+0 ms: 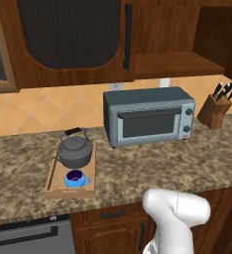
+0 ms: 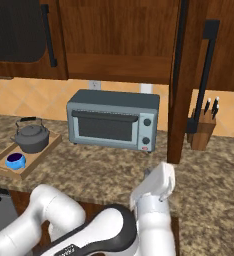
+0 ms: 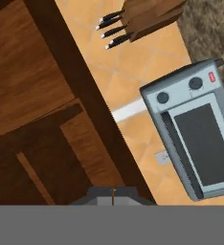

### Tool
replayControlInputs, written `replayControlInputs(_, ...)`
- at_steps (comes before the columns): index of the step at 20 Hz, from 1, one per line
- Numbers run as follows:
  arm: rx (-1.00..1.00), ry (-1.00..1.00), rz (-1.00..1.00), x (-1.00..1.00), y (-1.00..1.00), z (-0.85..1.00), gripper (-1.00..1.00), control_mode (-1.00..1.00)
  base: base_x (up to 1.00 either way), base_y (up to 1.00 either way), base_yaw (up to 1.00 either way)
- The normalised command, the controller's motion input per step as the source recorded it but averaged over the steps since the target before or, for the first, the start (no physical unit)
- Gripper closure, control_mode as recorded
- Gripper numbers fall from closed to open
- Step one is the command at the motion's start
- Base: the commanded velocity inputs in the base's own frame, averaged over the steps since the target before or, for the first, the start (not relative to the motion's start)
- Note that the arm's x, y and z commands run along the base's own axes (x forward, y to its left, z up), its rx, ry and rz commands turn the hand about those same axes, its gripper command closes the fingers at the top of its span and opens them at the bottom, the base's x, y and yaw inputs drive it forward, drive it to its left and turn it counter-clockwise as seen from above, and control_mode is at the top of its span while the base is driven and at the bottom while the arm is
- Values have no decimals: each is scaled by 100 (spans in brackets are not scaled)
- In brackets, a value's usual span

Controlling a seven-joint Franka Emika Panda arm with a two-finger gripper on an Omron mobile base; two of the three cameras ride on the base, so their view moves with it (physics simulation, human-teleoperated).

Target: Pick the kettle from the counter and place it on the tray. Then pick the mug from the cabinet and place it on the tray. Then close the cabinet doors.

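On the counter [image 1: 138, 168], the kettle [image 1: 75, 151] and mug [image 1: 76, 178] already sit in the tray [image 1: 52, 179], leaving only the cabinet doors. The gripper [image 3: 113, 196] is pressed together and empty, facing the cabinet [image 3: 32, 95]. Next, likely push the open right door [image 2: 184, 75] shut.

1 kettle [image 1: 75, 151], 1 mug [image 1: 75, 178], 1 tray [image 1: 51, 184], 1 toaster oven [image 1: 147, 116], 1 knife block [image 1: 214, 111]

the counter [image 1: 152, 166] carries the tray [image 1: 52, 182], toaster oven [image 1: 147, 115] and knife block [image 1: 214, 111].
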Motion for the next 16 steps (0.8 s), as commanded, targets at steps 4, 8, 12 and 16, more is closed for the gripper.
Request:
replayControlInputs(4,28,-6,0,0,-54,2,100,-100,0,0,0)
replayControlInputs(8,12,-19,0,0,-52,23,100,-100,0,0,0)
replayControlInputs(12,11,-24,0,2,-37,56,100,-100,0,0,0)
replayControlInputs(16,10,-26,0,16,-26,49,100,-100,0,0,0)
